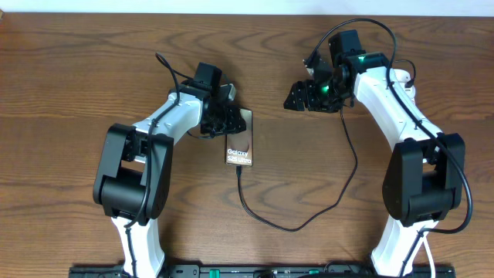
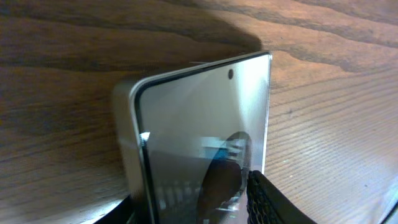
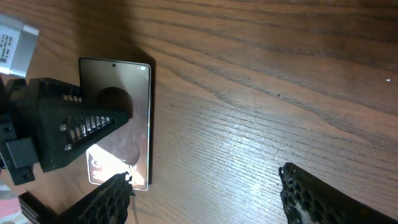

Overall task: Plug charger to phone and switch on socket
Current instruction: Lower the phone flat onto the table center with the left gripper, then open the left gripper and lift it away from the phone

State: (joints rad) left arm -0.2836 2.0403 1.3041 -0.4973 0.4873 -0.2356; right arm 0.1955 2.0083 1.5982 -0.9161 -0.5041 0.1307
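While charger touches dark Galaxy-lettered phone, left tool straddles it, grip unclear; right tool spread.

The phone has a seemingly brownish screen with white lettering. The cable leaving the phone is black. The table beneath it is brown and wood-grained.

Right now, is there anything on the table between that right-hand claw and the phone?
Nothing visible. Only bare wooden table lies between the open right gripper and the phone. The left gripper sits at the phone's top end, outside that gap.
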